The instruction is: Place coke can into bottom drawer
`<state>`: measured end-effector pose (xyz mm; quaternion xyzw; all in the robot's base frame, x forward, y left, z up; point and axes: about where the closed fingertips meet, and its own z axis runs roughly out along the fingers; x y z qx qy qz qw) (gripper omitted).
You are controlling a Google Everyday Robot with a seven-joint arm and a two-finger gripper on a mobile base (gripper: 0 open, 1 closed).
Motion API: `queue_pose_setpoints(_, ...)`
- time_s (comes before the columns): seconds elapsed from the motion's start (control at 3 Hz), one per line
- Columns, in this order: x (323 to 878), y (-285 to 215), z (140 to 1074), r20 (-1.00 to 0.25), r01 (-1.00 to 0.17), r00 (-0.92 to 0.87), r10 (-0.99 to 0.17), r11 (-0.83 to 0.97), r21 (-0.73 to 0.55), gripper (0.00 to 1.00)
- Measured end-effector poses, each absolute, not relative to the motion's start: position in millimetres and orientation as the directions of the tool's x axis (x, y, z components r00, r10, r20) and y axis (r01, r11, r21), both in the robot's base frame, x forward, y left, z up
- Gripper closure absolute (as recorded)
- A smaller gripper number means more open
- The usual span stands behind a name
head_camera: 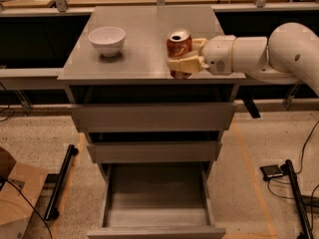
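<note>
Jaws: pinching the coke can [179, 50] from its right side, one finger across its front and the other behind it; wrist level over the front right of the tabletop [144, 21].
Coke can: upright in my grip, silver top up, just above the tabletop's front edge and well right of the white bowl [106, 40]. I cannot tell whether its base touches the surface.
Step in hand (judgement): carrying the can off the front edge and down to the bottom drawer [158, 195].
Progress (judgement): grasp made, placing not yet done.
How to do it well: firm pinch, can upright. Move forward clear of the upper drawer fronts before descending, so neither can nor arm [279, 54] clips them. Come down over the middle of the open box, away from its walls. Let go only when the base is low over the floor, since a light can tips and rolls.
Bottom drawer: pulled out, grey interior bare as far as I can see; it sits below the can and slightly left.
Top drawer [152, 117]: shut, contents hidden.
Middle drawer [154, 152]: shut, contents hidden.
White bowl: left side of the tabletop, looks empty.
</note>
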<state>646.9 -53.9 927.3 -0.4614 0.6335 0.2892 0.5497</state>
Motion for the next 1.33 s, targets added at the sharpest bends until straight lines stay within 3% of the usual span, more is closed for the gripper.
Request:
queue_pose_setpoints(0.67, 591, -36, 870, -0.949, -0.950, 0.102, -0.297, 0.255, -0.182, 1.00)
queue_pose_setpoints(1.33, 572, -30, 865, -0.940, -0.961, 0.127, -0.317, 0.196, -0.196, 1.00)
